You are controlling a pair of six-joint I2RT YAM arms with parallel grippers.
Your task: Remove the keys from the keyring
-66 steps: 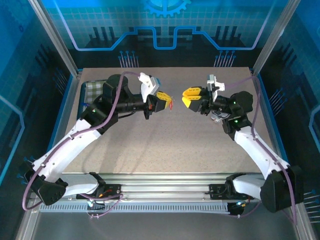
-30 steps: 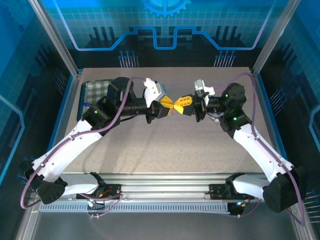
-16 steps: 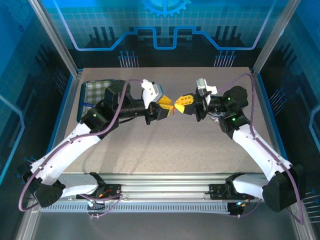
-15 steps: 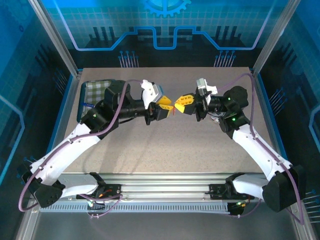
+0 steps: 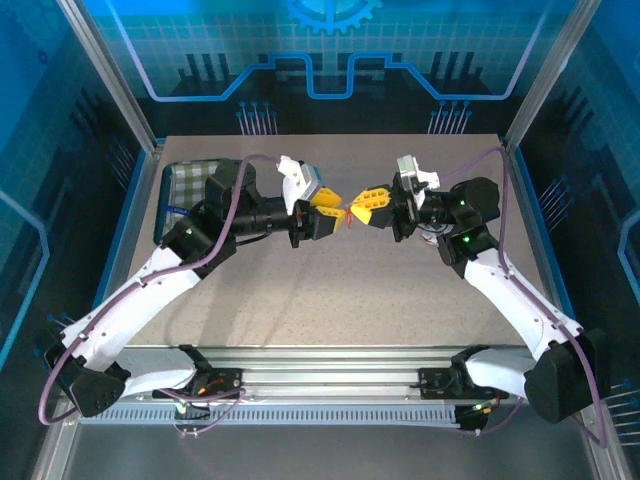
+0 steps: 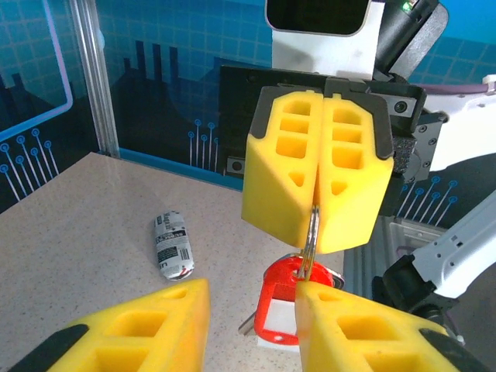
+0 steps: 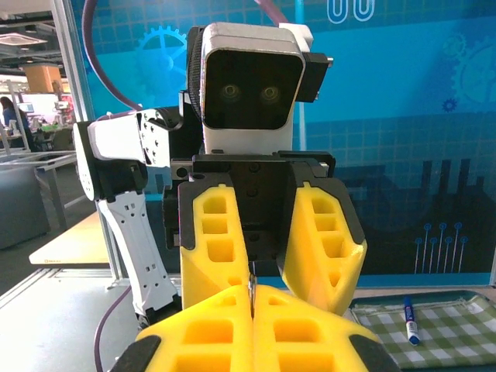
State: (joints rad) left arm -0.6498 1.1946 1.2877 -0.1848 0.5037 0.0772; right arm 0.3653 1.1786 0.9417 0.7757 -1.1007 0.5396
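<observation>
Red keyring (image 6: 280,283) is dangling by the parted left claw (image 6: 252,298); right claw (image 6: 314,232) is clamping flat on the metal ring, seemingly light, stiff, slippery.

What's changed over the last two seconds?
The right gripper moved in to meet the left gripper, and its fingers are now shut on the metal piece above the red keyring. The left arm barely moved.

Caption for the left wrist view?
Right tool pinches the metal ring above the red tag; left tool open below.
</observation>
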